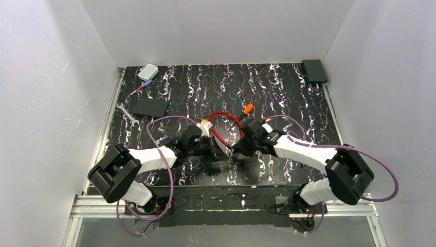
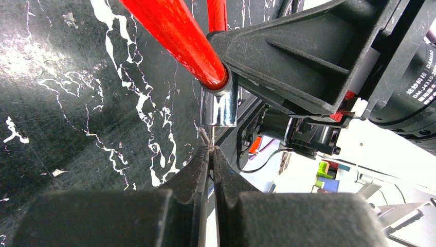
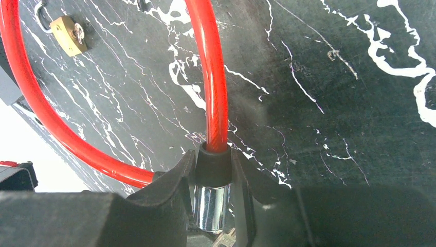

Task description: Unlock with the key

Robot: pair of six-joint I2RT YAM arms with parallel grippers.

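A red cable lock (image 1: 224,121) loops on the black marbled mat. My right gripper (image 3: 212,157) is shut on its black collar and chrome cylinder (image 3: 211,206). My left gripper (image 2: 211,150) is shut on a thin silver key (image 2: 207,139), whose tip meets the underside of the chrome cylinder (image 2: 219,105). The key's toothed blade shows just below the cylinder in the right wrist view (image 3: 226,239). The two grippers meet near the mat's front centre (image 1: 230,154). A slim orange-headed item with a black tail (image 1: 248,108) lies loose behind the cable, apart from both grippers.
A small brass padlock (image 3: 69,35) lies by the cable loop (image 1: 204,123). At the back left are a silver wrench (image 1: 126,113), a flat black box (image 1: 150,107), a white box (image 1: 148,72) and a small screwdriver (image 1: 140,88). A black box (image 1: 314,70) sits at the back right corner.
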